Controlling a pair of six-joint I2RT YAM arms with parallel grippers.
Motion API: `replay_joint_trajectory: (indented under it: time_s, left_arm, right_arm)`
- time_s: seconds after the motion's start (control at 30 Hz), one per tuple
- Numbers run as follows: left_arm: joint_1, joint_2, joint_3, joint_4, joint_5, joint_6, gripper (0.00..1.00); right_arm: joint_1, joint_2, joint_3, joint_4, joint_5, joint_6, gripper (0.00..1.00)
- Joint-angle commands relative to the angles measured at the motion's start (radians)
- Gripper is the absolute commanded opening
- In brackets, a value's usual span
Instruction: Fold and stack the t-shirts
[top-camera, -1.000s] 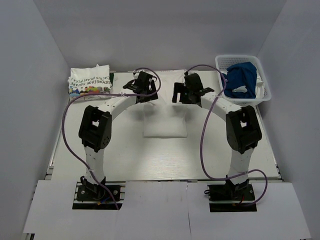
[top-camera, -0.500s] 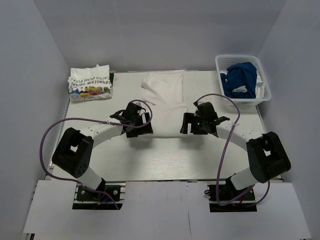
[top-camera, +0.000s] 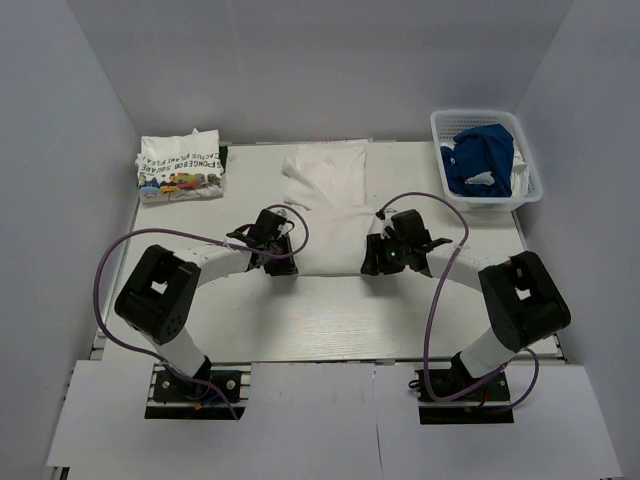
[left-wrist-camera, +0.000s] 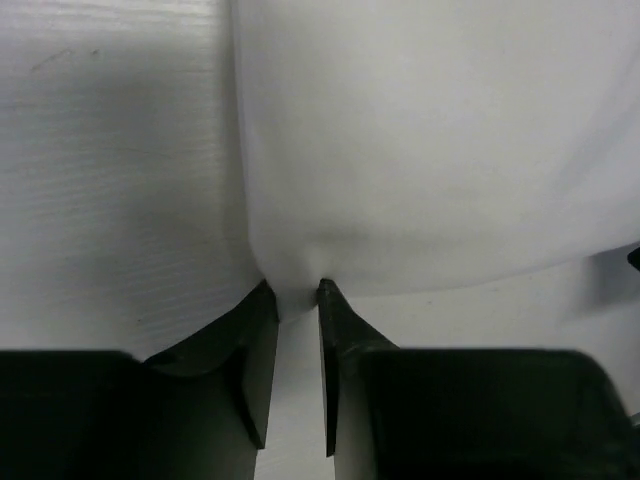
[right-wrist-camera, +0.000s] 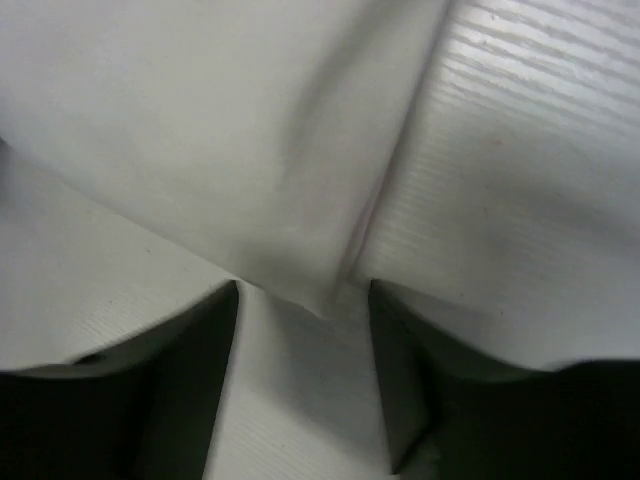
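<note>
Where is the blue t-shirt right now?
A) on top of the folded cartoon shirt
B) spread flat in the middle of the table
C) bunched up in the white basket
C: the blue t-shirt lies crumpled inside the white basket at the table's far right corner.

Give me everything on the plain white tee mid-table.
The white tee looks like soft cotton with no print showing. It lies flat as a long folded strip at the centre of the table, slightly narrower at the far end and mildly creased. Its near left corner sits between the left hand's nearly closed jaws. Its near right corner lies between the right hand's wider-apart jaws.
</note>
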Motion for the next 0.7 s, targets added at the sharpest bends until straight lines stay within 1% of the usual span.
replay_joint_trajectory:
  time_s: [0.0,0.03,0.07,0.1,0.13,0.23,0.3,0.33,0.37,0.4,0.43,0.5,0.53,0.63,0.67]
  left_arm:
    - [-0.005,0.002,-0.01,0.025,0.0,0.025,0.21]
    - [-0.005,0.002,-0.01,0.025,0.0,0.025,0.16]
    - [-0.005,0.002,-0.01,0.034,0.0,0.025,0.07]
    - [-0.005,0.002,-0.01,0.045,0.0,0.025,0.0]
    - [-0.005,0.002,-0.019,0.045,0.0,0.025,0.0]
    - [-0.005,-0.03,-0.03,0.057,0.05,0.036,0.0]
    - [-0.005,-0.117,-0.062,0.057,0.051,0.036,0.0]
    - [-0.015,-0.155,-0.076,0.033,0.051,0.024,0.0]
    - [-0.015,-0.198,-0.091,0.033,0.041,0.024,0.0]
    - [-0.015,-0.293,-0.12,0.018,0.041,0.005,0.0]
    - [-0.026,-0.339,-0.13,-0.008,0.061,0.005,0.0]
    - [-0.038,-0.431,-0.157,-0.034,0.08,-0.015,0.0]
    - [-0.038,-0.52,-0.17,-0.035,0.11,-0.03,0.0]
    - [-0.049,-0.651,-0.188,-0.025,0.155,-0.05,0.0]
    - [-0.049,-0.669,-0.176,-0.025,0.155,-0.061,0.0]
  right_arm:
    - [0.002,0.04,0.009,0.002,-0.054,-0.026,0.45]
    - [0.002,0.04,0.01,0.002,-0.056,-0.017,0.37]
    - [0.007,0.039,0.007,0.005,-0.056,-0.017,0.27]
    - [0.004,0.036,0.003,0.003,-0.059,-0.017,0.11]
    - [0.002,0.022,0.001,0.005,-0.059,-0.011,0.01]
    - [0.005,-0.027,0.004,-0.02,-0.071,-0.003,0.0]
    - [0.004,-0.059,0.001,-0.043,-0.086,0.0,0.0]
    - [0.007,-0.119,0.001,-0.081,-0.093,0.001,0.0]
    - [0.008,-0.142,-0.002,-0.093,-0.099,0.004,0.0]
    - [0.01,-0.212,-0.007,-0.107,-0.099,0.012,0.0]
    - [0.011,-0.24,-0.007,-0.151,-0.099,0.032,0.0]
    - [0.012,-0.315,-0.001,-0.227,-0.148,0.047,0.0]
    - [0.013,-0.376,-0.004,-0.241,-0.161,0.069,0.0]
    - [0.015,-0.487,-0.002,-0.279,-0.218,0.093,0.0]
    - [0.018,-0.506,0.009,-0.29,-0.22,0.093,0.0]
